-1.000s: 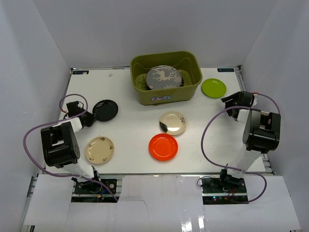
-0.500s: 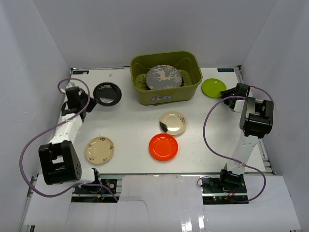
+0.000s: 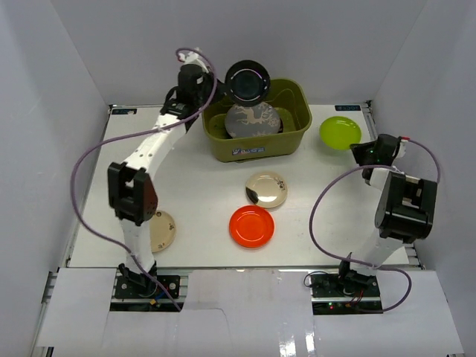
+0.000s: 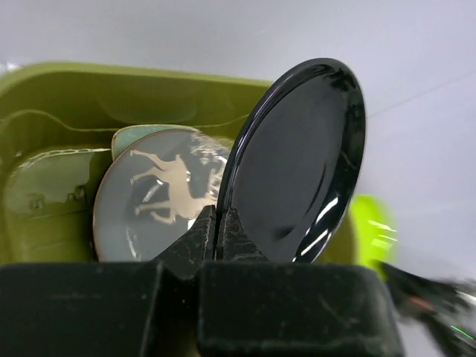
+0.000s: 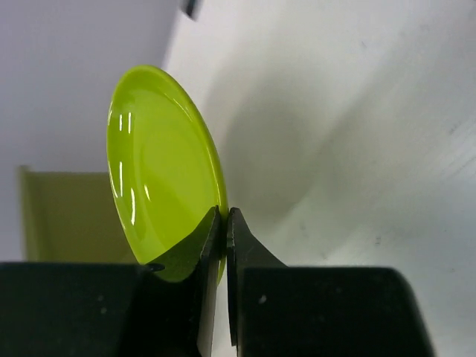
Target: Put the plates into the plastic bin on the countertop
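Status, two-arm plate sort.

Left gripper (image 4: 218,227): jaws pressed together on the rim of the black plate (image 4: 297,163). The plate is held roughly flat, raised over the far side of the plastic bin (image 3: 256,149), not yet set down.

Right gripper (image 5: 224,223): jaws pinched on the near rim of the lime green plate (image 5: 160,163). The plate is tilted up at the far right of the countertop (image 3: 193,201), right of the bin and outside it. It looks lifted off the surface, though I cannot confirm the gap.

Progress (judged):
- Done: the grey deer-patterned plate (image 3: 253,119) lies in the bin. In the left wrist view the edge of a pale teal plate (image 4: 134,135) shows beneath it on the far left side.
- In hand: the black and lime green plates, both gripped, neither released.
- Left: the cream plate with dark patch (image 3: 266,190) sits mid-table, near side of the bin. The orange-red plate (image 3: 251,226) is just nearer and slightly left of it, not touching. The beige plate (image 3: 162,232) is near left, partly hidden behind the left arm.
- Roughly a quarter is binned. With the two held plates dropped it would be about half.

Counts:
- Plates visible: seven (two in the bin, two gripped, three on the countertop). Anything more under the deer plate cannot be told.
- Bin: one.
- Arms: two, both loaded.
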Robot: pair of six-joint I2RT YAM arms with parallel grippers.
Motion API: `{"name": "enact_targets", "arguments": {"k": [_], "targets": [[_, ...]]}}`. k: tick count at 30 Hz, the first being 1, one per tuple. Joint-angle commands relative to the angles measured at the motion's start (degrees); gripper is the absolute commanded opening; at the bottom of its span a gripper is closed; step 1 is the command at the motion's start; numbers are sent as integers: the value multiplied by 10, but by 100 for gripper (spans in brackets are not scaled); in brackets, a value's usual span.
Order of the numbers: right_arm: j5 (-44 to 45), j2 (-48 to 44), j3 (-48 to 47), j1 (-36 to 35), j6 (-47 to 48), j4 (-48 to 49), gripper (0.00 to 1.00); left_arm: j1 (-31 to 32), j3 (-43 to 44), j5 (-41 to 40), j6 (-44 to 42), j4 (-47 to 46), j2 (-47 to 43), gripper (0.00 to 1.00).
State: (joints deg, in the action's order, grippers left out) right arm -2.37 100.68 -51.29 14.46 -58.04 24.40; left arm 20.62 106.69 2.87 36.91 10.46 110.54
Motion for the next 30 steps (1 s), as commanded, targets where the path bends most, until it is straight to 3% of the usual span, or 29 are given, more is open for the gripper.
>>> {"name": "enact_targets", "arguments": {"k": [1,5,9,12,13,15,19,22,23,25,30], "targets": [[-28,-116,32,25,11,80,8,7,111,-23,-22,76,91,0],[-93,-171,-5,26,58,65,8,10,164,-33,-33,103,155,0],[-142,-154,-100,-32,114,14,8,13,164,-30,-39,105,180,4],[-147,-107,-201,-102,179,-69,8,8,171,-6,-46,113,175,29],[-150,-94,-221,-116,186,-79,8,6,171,2,-51,113,159,50],[-138,-65,-264,-161,201,-98,8,4,172,24,-60,108,139,72],[-124,3,-344,-217,219,-138,8,3,136,51,-87,105,33,92],[-107,60,-412,-258,237,-174,8,4,13,42,-94,91,-54,96],[-93,73,-428,-275,245,-182,8,3,-31,35,-94,77,-121,96],[-85,119,-478,-287,247,-207,8,3,-172,14,-93,61,-191,96],[-76,211,-582,-301,253,-270,8,-1,-416,-50,-93,111,-397,96]]}}
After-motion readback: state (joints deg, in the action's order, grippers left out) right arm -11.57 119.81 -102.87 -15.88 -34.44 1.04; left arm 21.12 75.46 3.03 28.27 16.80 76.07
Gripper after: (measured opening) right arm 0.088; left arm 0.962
